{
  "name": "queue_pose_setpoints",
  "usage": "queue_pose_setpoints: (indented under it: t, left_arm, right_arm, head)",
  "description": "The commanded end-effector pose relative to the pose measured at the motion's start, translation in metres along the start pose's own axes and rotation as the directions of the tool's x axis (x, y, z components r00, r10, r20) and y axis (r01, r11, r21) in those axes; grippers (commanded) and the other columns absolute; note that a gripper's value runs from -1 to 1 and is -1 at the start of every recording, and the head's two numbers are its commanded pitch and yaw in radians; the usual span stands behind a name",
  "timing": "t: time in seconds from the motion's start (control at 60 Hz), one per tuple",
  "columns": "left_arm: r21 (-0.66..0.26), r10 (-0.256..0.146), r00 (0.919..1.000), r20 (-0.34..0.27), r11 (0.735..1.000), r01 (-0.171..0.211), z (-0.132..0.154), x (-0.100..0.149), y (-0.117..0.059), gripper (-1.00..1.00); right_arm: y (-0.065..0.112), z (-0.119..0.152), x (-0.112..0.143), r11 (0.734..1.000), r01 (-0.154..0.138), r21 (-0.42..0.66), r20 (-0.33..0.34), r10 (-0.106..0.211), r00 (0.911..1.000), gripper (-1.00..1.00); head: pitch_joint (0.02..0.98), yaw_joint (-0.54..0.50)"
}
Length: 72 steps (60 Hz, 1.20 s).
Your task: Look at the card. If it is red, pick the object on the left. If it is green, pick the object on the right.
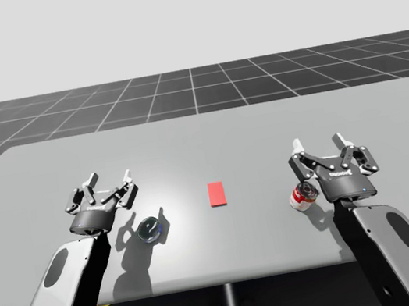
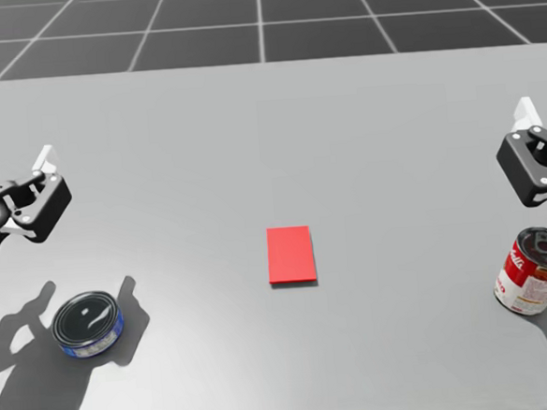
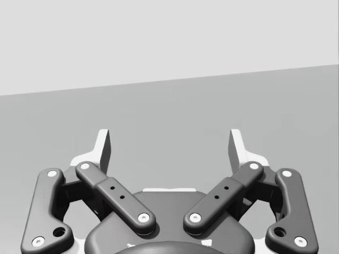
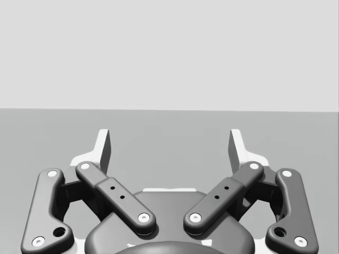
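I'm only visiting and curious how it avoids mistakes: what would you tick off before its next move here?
1. Card colour read: ok, the card is red.
2. Target chosen: ok, red means the object on the left, the short blue can.
3. Left fingers open: ok, nothing between them.
4. Left fingers over the can: not ok, they hover off to its side.
5. Right fingers away from the red and white can: ok, open and not touching it.
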Motion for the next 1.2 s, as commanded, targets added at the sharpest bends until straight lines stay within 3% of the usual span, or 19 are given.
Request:
queue_pose_setpoints:
  t: [0.017, 0.167, 0.567, 1.0, 1.2]
  left_arm:
    - [-0.002, -0.001, 1.0000, 0.001, 1.000, 0.001, -0.0006, 0.0001, 0.0001, -1.00]
    - [-0.002, -0.001, 1.0000, 0.002, 1.000, 0.001, -0.0009, 0.0006, -0.0002, -1.00]
    - [-0.001, -0.003, 1.0000, 0.002, 1.000, 0.003, -0.0007, 0.0009, -0.0008, -1.00]
    - [-0.001, -0.003, 1.0000, 0.002, 1.000, 0.003, -0.0007, 0.0009, -0.0008, -1.00]
    - [0.000, -0.006, 1.0000, 0.001, 1.000, 0.006, -0.0008, 0.0010, -0.0010, -1.00]
  right_arm:
    - [-0.0002, -0.0003, 0.0002, 1.000, -0.001, 0.000, 0.000, 0.001, 1.0000, -1.00]
    - [-0.0009, -0.0004, 0.0007, 1.000, 0.000, -0.002, 0.001, 0.000, 1.0000, -1.00]
    - [-0.0005, -0.0004, 0.0008, 1.000, -0.005, 0.002, 0.001, 0.005, 1.0000, -1.00]
    - [0.0018, 0.0011, 0.0004, 1.000, -0.012, 0.006, 0.001, 0.012, 0.9999, -1.00]
    - [0.0025, 0.0006, -0.0009, 1.000, -0.015, 0.008, 0.001, 0.015, 0.9999, -1.00]
  head:
    - [0.812, 0.00]
    - [0.860, -0.01]
    - [0.855, 0.01]
    - [0.896, 0.29]
    - [0.922, 0.36]
